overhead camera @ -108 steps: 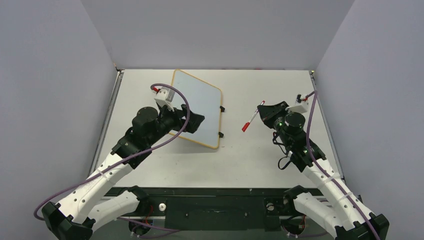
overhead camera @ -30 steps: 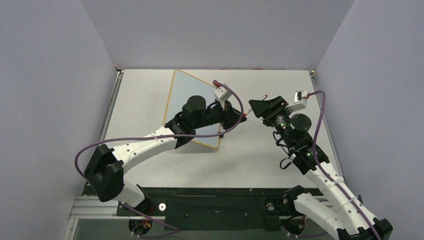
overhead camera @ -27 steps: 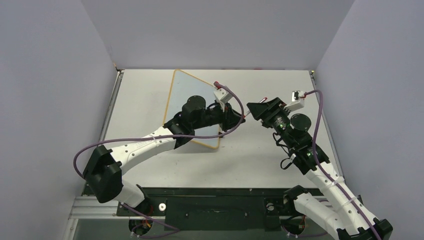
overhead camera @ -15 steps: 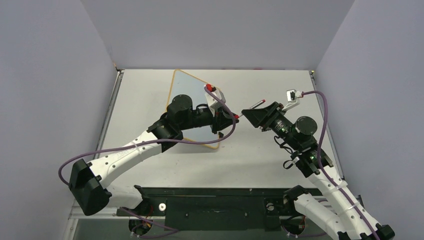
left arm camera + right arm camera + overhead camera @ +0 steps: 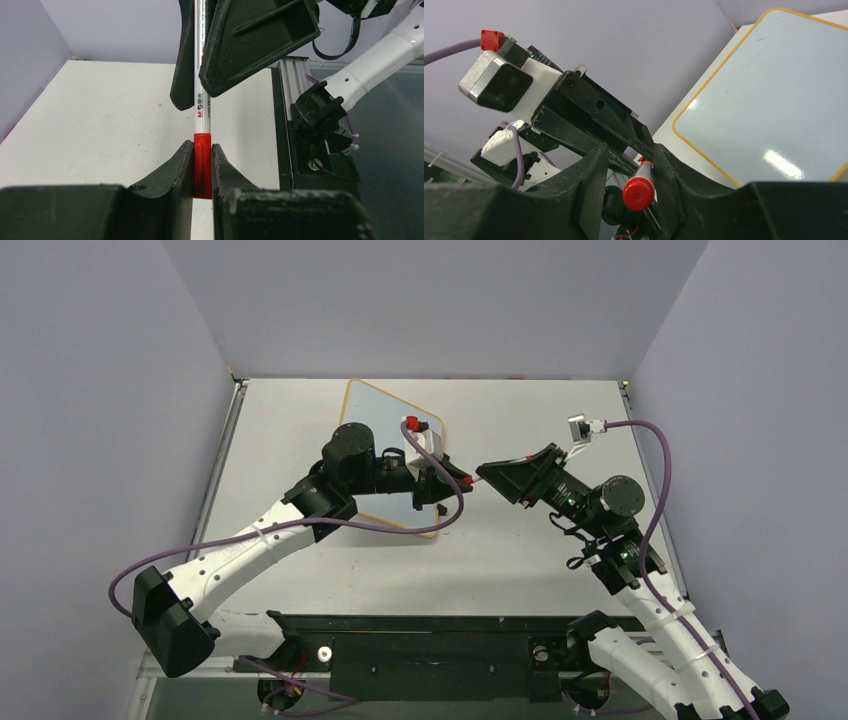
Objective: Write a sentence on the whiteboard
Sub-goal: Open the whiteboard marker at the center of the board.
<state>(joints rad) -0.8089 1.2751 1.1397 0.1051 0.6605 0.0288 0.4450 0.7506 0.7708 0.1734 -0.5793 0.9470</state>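
The whiteboard [image 5: 385,412] lies flat at the back left of the table, its tan frame and bare white face also showing in the right wrist view [image 5: 774,100]. No sentence is in view on it. The two grippers meet nose to nose over the board's right edge, with a white marker [image 5: 201,75] between them. My left gripper [image 5: 202,155] [image 5: 460,480] is shut on the marker's red cap [image 5: 202,167]. My right gripper [image 5: 630,150] [image 5: 484,472] straddles the barrel with its jaws apart. The barrel rests against one finger, with a gap at the other. The marker's red end plug [image 5: 639,193] faces the right wrist camera.
Grey walls close in the table on three sides. The left arm [image 5: 300,510] stretches across the lower part of the board. A black rail [image 5: 430,640] and both arm bases run along the near edge.
Both grippers have come together over the board's right edge. The right gripper's jaws have widened around the marker barrel. The left has shut on the cap.
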